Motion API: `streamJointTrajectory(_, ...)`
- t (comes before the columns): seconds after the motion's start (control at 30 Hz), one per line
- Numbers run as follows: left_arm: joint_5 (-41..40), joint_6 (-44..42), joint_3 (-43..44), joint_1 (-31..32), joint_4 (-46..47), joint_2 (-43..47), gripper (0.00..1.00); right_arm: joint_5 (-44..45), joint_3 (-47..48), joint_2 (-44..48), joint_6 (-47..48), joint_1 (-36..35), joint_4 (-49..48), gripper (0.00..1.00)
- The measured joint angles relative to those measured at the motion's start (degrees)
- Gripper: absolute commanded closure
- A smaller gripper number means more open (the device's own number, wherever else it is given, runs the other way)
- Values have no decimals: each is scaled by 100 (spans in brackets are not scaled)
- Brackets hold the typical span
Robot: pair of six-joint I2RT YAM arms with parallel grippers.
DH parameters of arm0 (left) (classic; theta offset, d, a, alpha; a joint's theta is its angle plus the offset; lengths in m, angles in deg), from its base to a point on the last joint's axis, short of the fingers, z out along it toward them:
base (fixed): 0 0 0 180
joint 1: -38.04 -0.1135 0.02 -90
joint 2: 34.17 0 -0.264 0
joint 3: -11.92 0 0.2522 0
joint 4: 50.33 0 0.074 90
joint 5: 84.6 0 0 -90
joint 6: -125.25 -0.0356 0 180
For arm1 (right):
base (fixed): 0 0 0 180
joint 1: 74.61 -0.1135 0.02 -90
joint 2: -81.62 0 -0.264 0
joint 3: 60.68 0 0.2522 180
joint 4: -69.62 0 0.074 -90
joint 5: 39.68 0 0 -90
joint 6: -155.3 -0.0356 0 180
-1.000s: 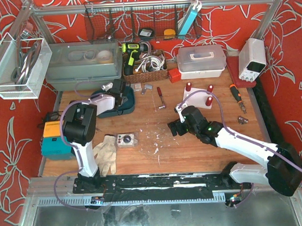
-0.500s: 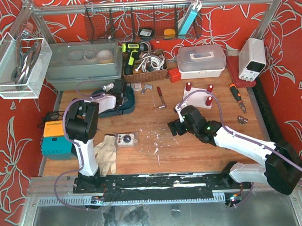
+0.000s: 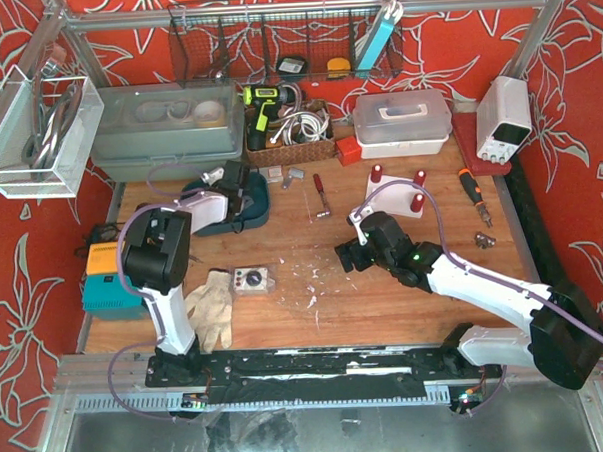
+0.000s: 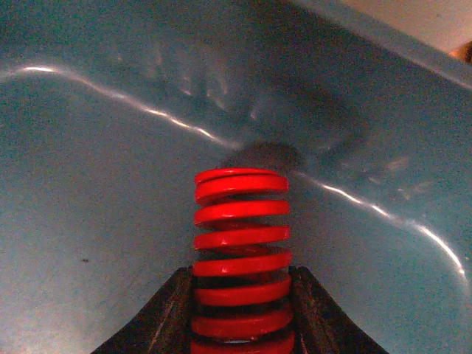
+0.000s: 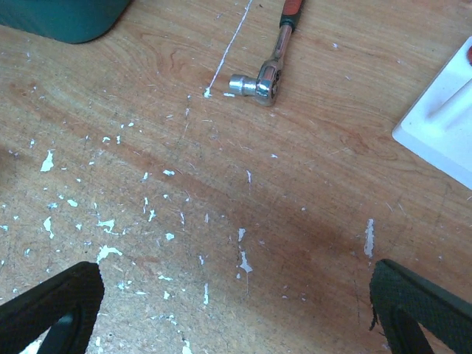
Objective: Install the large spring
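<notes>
One change: left pincer (image 4: pixel 242 295) has just clamped large spring (image 4: pixel 241 221).

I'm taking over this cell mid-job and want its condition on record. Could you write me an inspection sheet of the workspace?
Surface: wooden table, flecked with white chips.
Job's things: large spring, red, inside the teal tray; white fixture with red posts, right of centre.
Clutter: ratchet, work gloves, bagged part, screwdriver.
Grippers: left gripper closed on the spring; right gripper open, empty, over bare wood.
Cables: purple cables loop over both arms; no snag seen.
Surroundings: power supply, storage boxes, wire basket along the back.
</notes>
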Motion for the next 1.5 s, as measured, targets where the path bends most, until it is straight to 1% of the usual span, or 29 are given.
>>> streamJointTrajectory(0.1, 46, -22, -129, 0, 4, 273, 84, 28, 2, 0, 0, 0, 2, 1)
streamJointTrajectory(0.27, 186, -114, -483, 0, 238, 951, 84, 107, 2, 0, 0, 0, 22, 1)
streamJointTrajectory(0.5, 907, -566, -1519, 17, 1237, 2205, 84, 155, 2, 0, 0, 0, 46, 1)
streamJointTrajectory(0.6, 1145, -872, -2081, 146, 1801, 2747, 84, 210, 2, 0, 0, 0, 48, 1)
streamJointTrajectory(0.73, 1259, -1394, -2846, 702, 2494, 3362, 85, 282, 2, 0, 0, 0, 46, 1)
streamJointTrajectory(0.93, 1565, -2111, -3910, 1641, 3825, 3921, 90, 439, 2, 0, 0, 0, 48, 1)
streamJointTrajectory(1.07, 1814, -2636, -4494, 2085, 4734, 4054, 90, 527, 2, 59, -4, 0, 48, 1)
streamJointTrajectory(1.2, 2085, -3209, -4944, 2542, 5530, 4061, 89, 470, 2, 330, -116, -2, 116, 1)
streamJointTrajectory(1.37, 2420, -3838, -5539, 3008, 6492, 4072, 90, -98, 4, 855, -461, -2, 205, 1)
streamJointTrajectory(1.5, 2763, -4293, -5840, 3080, 7086, 4072, 90, -914, 9, 1104, -909, 0, 13, 6)
